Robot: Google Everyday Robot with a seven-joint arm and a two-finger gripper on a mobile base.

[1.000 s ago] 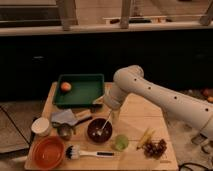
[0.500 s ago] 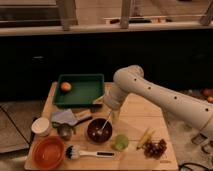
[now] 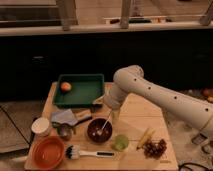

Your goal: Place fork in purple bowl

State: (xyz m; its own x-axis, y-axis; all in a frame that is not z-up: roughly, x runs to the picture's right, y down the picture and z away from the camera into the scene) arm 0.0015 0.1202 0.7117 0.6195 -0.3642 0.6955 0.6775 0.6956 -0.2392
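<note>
Fork (image 3: 104,124) leans in purple bowl (image 3: 98,130); gripper (image 3: 114,113) directly above, already open, holding nothing.

arm: white, bent downward | pincer (image 3: 111,113): low, pointing down

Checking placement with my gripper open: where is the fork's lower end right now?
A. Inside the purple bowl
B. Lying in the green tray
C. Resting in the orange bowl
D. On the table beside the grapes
A. The fork slants down below the open gripper, which is just above and right of the purple bowl, and its lower end sits inside that bowl.
</note>
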